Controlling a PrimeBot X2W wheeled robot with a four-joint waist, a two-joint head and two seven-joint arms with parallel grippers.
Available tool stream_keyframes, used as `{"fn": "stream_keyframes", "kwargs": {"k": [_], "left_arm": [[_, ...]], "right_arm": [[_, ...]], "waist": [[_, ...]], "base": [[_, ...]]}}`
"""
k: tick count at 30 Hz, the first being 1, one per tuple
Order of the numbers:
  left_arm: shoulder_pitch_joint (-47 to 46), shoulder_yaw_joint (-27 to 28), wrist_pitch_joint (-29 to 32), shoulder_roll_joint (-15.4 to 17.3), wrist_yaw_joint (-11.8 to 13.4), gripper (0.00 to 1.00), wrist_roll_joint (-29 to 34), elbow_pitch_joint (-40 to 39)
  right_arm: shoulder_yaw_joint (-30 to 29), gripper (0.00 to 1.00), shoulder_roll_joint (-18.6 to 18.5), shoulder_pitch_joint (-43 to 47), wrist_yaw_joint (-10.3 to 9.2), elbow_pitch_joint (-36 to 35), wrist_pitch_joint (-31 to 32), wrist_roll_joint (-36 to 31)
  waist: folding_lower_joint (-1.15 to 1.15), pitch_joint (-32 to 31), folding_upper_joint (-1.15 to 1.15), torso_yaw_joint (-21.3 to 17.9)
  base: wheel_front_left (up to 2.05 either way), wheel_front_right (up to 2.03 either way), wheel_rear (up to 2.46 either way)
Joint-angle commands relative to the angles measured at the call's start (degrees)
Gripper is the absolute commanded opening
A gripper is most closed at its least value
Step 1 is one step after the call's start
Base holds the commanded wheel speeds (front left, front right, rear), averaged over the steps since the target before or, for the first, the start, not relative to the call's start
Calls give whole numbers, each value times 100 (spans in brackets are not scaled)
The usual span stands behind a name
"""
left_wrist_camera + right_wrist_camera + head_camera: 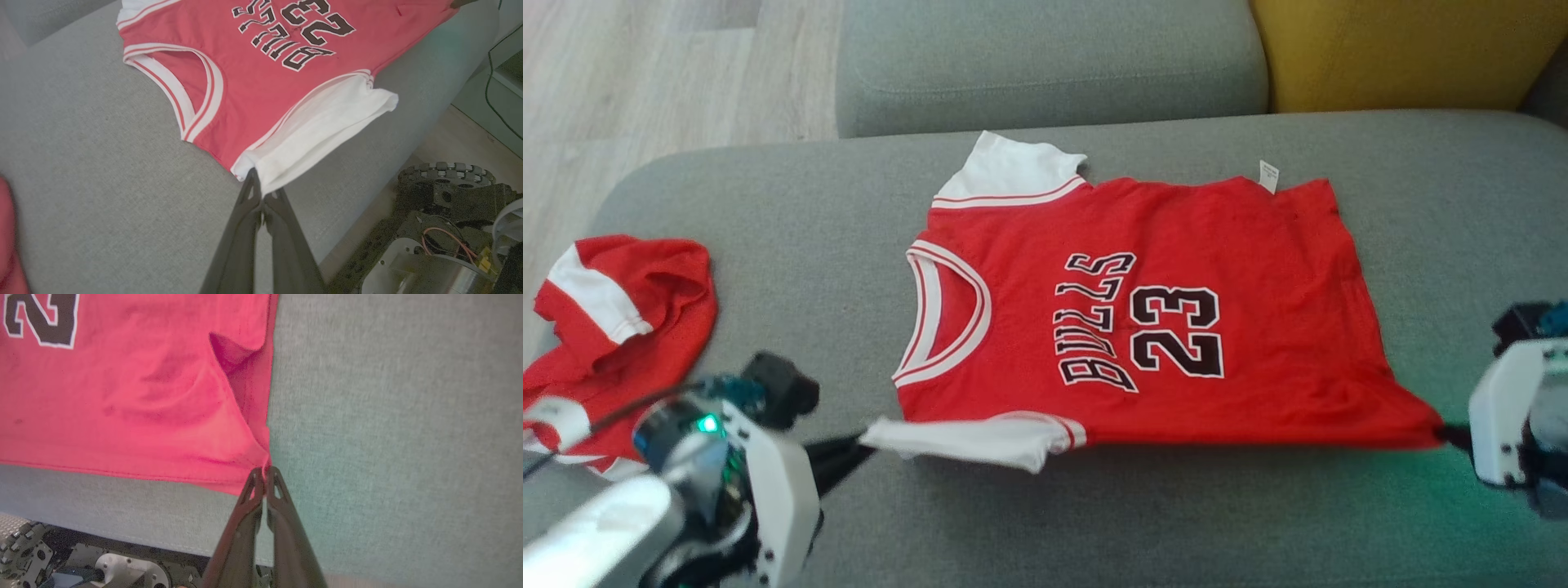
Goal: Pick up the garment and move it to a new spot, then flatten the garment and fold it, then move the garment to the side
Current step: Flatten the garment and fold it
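The garment point(1176, 327) is a red jersey with white sleeves and black "BULLS 23" print, spread flat on the grey sofa seat point(809, 245), collar toward the left. My left gripper point(870, 441) is shut on the tip of the near white sleeve point(318, 130), as the left wrist view shows at the gripper point(257, 179). At the right, my right gripper point(1450, 433) is shut on the jersey's near hem corner; in the right wrist view the gripper point(264, 473) pinches the red cloth point(143, 396). The near edge is stretched between both grippers.
A second red and white garment point(621, 327) lies crumpled at the seat's left end. A grey back cushion point(1054, 65) and a yellow cushion point(1405, 49) stand behind. Wooden floor point(645, 73) lies at the far left. The robot's wheeled base point(445, 204) sits below the sofa's front edge.
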Motion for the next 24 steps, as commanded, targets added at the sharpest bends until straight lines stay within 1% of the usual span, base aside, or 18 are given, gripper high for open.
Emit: {"fn": "stream_keyframes", "kwargs": {"k": [1,8,15,24], "left_arm": [[-404,353,-43,183,22,0,46,-72],[-1029,312,58,31,-33,0,341,270],[-1729,-37,251,-256,-105,0,597,819],[-2547,-377,12,-600,-123,0,759,1637]], "right_arm": [[-54,0,-130,-234,-5,-165,-44,-45],[-186,0,60,-535,-5,-227,-155,-519],[-149,0,182,-896,-5,-111,-468,-1002],[70,0,387,-1378,-5,229,-1039,-1324]], "waist": [[0,23,0,-12],[0,230,0,-45],[0,519,0,-76],[0,827,0,-172]], "base": [[0,0,0],[0,0,0],[0,0,0],[0,0,0]]}}
